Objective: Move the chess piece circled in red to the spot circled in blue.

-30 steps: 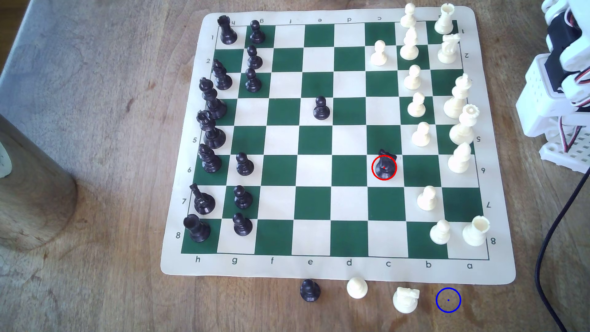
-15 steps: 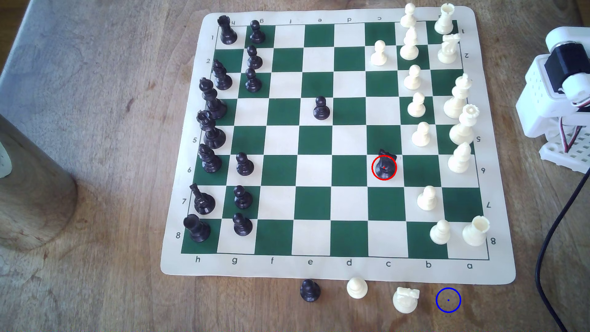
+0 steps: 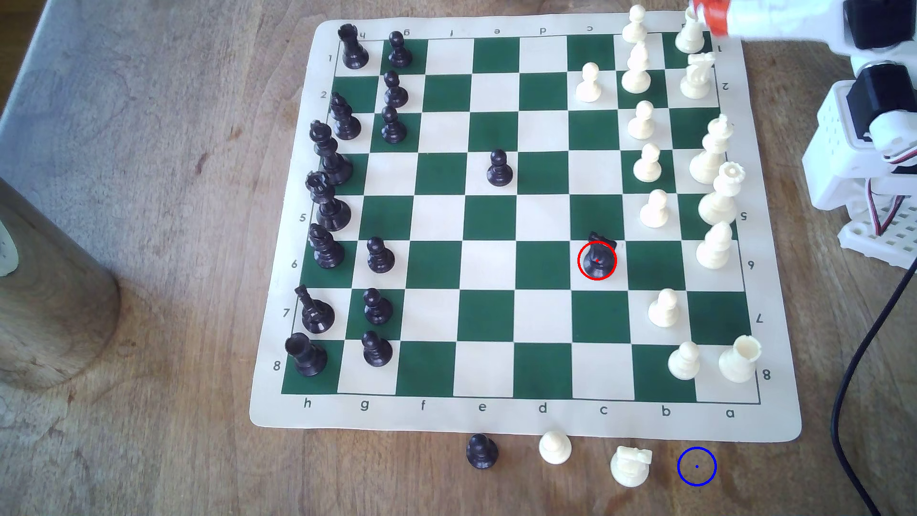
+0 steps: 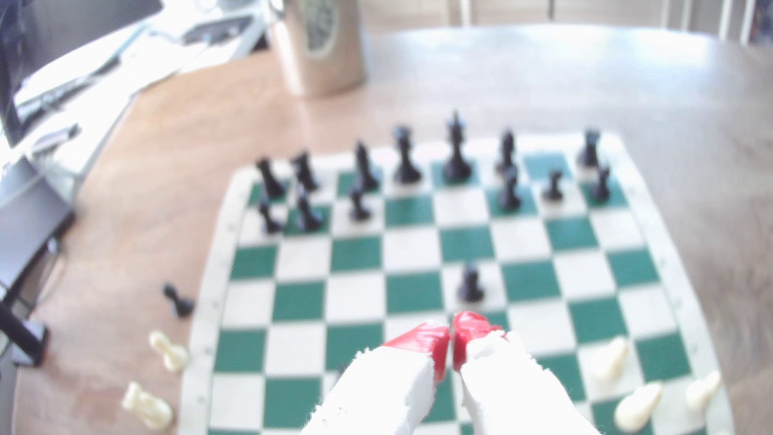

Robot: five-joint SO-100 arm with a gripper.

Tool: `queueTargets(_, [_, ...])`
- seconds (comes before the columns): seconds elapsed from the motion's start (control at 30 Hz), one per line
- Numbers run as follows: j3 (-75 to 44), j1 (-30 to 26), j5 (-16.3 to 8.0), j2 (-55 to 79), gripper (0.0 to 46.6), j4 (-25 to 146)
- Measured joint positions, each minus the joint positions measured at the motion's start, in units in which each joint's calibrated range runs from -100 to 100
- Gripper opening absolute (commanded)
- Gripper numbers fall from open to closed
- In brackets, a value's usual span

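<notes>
My knight (image 3: 597, 258) stands alone on a pale square, right of the board's middle in the exterior view, with bare squares on its four sides. That gives me room to come down on it. The white pawns (image 3: 654, 208) just right of it could get knocked if I swing in low from that side. The spot (image 3: 696, 466) is bare desk (image 3: 149, 248) past the near edge of the mat (image 3: 526, 419), close beside a white knight (image 3: 630, 464), so a sloppy drop could tip that one. My hand (image 4: 451, 347) is pinched narrow and holds nothing. It hangs high at the far right corner, so I must open it first.
</notes>
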Motion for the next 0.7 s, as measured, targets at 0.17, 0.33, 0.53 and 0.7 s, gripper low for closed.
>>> queueTargets(0.17, [0.0,-1.3,-5.1,9.0,1.9,3.5])
queueTargets(0.33, [-4.7,-2.7,-9.9,20.5,1.5,3.4])
queueTargets(0.53, [-12.2,-7.1,-16.1,33.4,1.5,2.8])
queueTargets(0.7, [-16.2,-9.3,-18.7,41.1,7.1,2.7])
